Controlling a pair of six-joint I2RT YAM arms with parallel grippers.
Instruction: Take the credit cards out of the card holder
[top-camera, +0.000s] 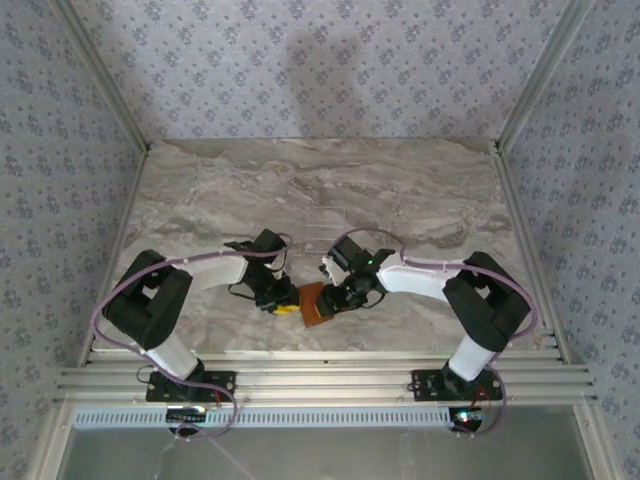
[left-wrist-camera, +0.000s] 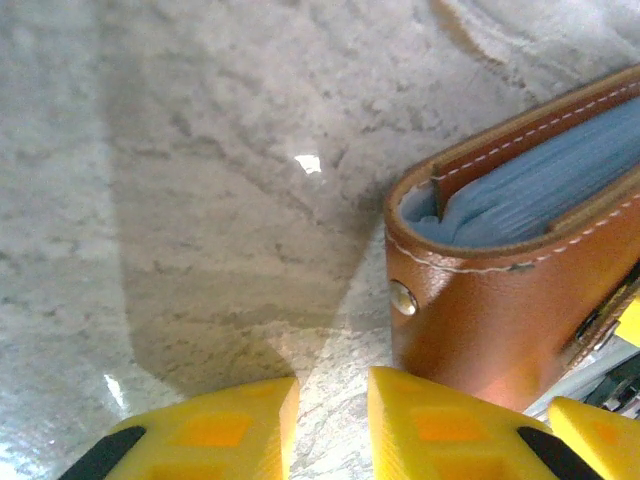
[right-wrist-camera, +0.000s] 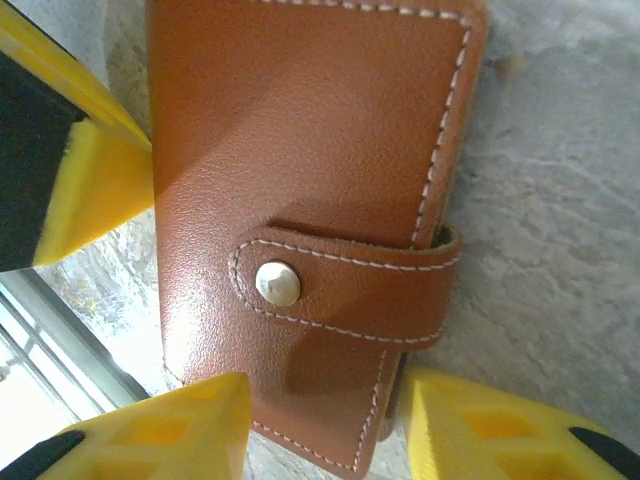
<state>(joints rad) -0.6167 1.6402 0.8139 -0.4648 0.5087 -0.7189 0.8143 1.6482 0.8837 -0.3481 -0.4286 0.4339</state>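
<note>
A pale marbled counter is seen between walls papered in a small floral pattern, with a ribbed metal rail along its near edge. From that rail the left arm and the right arm are bent inward, so that their tips meet near the front middle of the counter. The card holder is found there, between the two tools. It is a flat orange-brown leather wallet with pale stitching along its rims, and it is folded shut. The right tool is set across one end of it, with its yellow fingers still apart, so the wallet is not pinched between them. The left tool is held just beside the wallet, which lies beyond and to the right of its right-hand finger. Its yellow fingers stand slightly apart, with bare counter seen in the gap and nothing gripped. From the right wrist, one finger of the left tool, black-padded, is seen against or just beside the wallet's far side. Whether the wallet rests on the counter or is raised off it cannot be told. At the wallet's open end, grey-blue layers are packed between the leather covers; whether these are cards or lining cannot be told. A leather strap is wrapped round from the wallet's edge and fastened on its face with a round metal snap. A second small metal stud is seen on the face nearest the left tool.
</note>
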